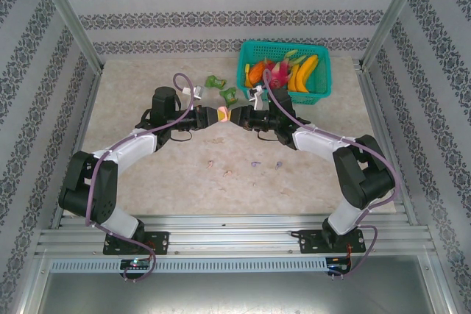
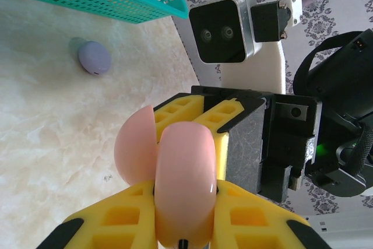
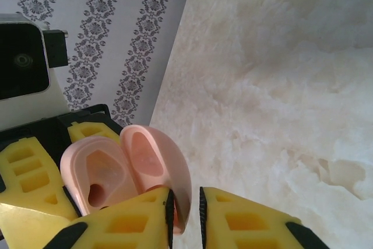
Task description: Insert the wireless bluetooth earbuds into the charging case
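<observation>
Four tiny earbuds lie loose on the marbled table [image 1: 147, 93], well apart from each other and nearer the arm bases than the grippers: the pale pink earbuds [image 1: 227, 173] to the left and the pale purple earbuds [image 1: 255, 163] to the right. All are too small in the top view to show any detail.

Above and beyond them, the pink charging case [image 2: 183, 185] is held off the table where the two arms meet. It is hinged open. The right wrist view looks into both halves, with moulded hollows in one and a smoother recess in the other.

The left gripper [image 1: 210, 116] has its yellow fingers [image 2: 111, 225] clamped tight on the thicker half of the case, one on each side. The right gripper [image 3: 186, 193] faces it from the other side with its jaws drawn almost together. The rim of the thinner half sits between them, but a sliver of table shows beside that rim, so I cannot tell whether they are pinching it.

A second, lilac case [image 2: 94, 57] rests closed on the table near a teal basket [image 1: 248, 82] of plastic fruit, bananas among it. Crumpled green wrappers [image 1: 229, 94] lie just left of the basket. A small green light [image 2: 317, 147] glows on the right arm's body.
</observation>
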Motion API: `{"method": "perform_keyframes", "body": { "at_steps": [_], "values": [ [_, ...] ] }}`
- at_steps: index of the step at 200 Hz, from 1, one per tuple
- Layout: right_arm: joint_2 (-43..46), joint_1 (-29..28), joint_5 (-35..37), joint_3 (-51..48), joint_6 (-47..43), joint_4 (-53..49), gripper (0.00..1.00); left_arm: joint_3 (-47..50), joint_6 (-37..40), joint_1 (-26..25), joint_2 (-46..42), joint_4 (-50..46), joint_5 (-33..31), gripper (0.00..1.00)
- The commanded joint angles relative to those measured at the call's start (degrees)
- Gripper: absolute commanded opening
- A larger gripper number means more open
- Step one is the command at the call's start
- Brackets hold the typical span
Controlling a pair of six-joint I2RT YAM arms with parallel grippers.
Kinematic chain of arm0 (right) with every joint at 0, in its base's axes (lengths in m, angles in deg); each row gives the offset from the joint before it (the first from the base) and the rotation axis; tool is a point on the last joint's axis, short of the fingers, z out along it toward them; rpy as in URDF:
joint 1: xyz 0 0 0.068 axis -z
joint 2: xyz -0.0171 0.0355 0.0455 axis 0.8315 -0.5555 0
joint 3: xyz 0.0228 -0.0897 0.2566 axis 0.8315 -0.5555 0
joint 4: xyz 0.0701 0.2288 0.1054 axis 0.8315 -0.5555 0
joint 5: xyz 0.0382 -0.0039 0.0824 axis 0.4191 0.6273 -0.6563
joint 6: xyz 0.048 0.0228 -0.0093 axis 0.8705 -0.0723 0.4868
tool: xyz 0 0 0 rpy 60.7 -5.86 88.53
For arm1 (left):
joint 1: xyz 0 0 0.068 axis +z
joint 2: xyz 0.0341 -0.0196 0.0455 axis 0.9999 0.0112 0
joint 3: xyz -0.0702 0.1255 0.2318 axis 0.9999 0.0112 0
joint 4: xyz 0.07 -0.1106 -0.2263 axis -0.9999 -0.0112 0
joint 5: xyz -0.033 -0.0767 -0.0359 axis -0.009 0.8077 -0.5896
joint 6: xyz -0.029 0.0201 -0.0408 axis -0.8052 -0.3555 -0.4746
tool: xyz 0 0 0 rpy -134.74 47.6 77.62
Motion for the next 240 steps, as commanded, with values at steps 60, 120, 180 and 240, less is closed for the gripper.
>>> {"method": "perform_keyframes", "body": {
  "at_steps": [60,120,180,240],
  "values": [
    [0.1,0.6,1.2,1.3,0.6,0.5,0.05,0.4,0.2,0.2,-0.8,2.1,0.3,0.36],
    [1.2,0.8,2.4,2.0,-1.9,-3.3,0.00,1.3,0.4,0.2,-3.3,0.9,-3.6,0.68],
    [0.6,0.9,6.4,8.9,-15.1,-17.0,0.00,-11.5,14.6,0.9,-5.7,-25.1,-6.9,1.00],
    [-2.8,1.0,14.3,18.0,-29.7,-27.4,0.00,-36.1,31.2,1.0,4.6,-58.4,-19.2,1.00]
  ]
}}
